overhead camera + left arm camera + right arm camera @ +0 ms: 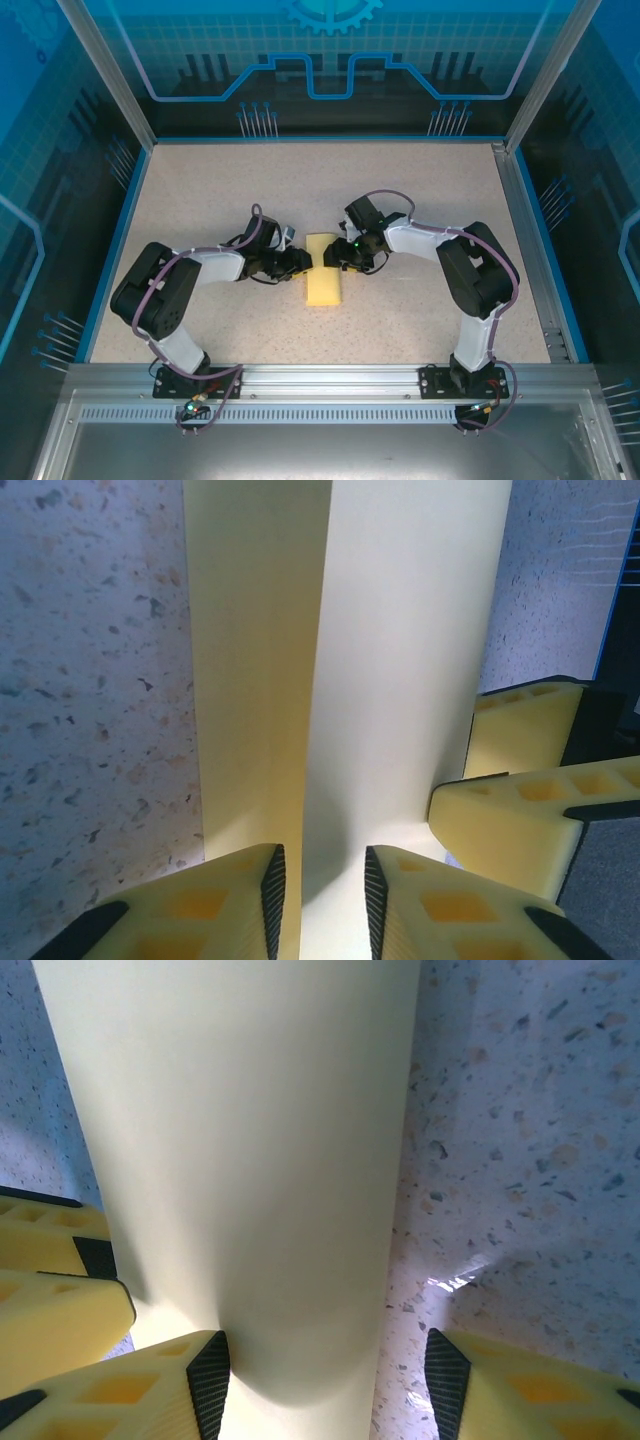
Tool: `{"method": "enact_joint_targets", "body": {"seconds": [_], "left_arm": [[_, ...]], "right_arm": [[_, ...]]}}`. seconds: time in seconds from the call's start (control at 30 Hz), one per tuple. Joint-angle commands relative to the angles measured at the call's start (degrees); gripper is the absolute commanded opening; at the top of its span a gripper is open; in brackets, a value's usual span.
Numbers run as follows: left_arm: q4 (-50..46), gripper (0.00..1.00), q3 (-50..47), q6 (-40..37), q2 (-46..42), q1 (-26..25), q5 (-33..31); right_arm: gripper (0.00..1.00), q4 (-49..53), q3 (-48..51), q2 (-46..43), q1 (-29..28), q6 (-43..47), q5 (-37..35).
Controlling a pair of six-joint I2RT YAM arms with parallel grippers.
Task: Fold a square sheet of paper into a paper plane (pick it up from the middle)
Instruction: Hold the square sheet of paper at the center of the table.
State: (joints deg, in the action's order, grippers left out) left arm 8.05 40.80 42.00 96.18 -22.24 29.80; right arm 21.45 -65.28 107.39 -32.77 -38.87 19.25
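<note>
The sheet of paper (323, 288), a narrow folded strip mid-table between the grippers, looks light, limp and easily creased, so the left gripper (297, 262), jaws slightly apart, and the right gripper (337, 256), jaws wide astride it, should probably pinch its long edges gently.

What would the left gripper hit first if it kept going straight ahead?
The folded sheet of paper, already between the left gripper's fingertips. The right gripper sits beside that line, likely missed, though depth is unclear.
</note>
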Motion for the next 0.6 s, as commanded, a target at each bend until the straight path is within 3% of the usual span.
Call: {"method": "enact_joint_targets", "body": {"seconds": [0.0,0.43,0.57], "left_arm": [[0.8,0.27,1.5,0.2,1.1,0.5,0.1],[-1.9,0.09,2.4,-2.2,1.5,0.7,-1.1],[-5.1,0.07,4.2,-5.2,2.5,0.7,-2.2]], "right_arm": [[0.58,1.6,-1.4,1.1,-0.9,0.8,1.3],[0.60,2.4,-1.9,0.8,-0.9,0.6,0.4],[0.63,2.7,-2.1,0.0,-1.1,0.2,0.0]]}}
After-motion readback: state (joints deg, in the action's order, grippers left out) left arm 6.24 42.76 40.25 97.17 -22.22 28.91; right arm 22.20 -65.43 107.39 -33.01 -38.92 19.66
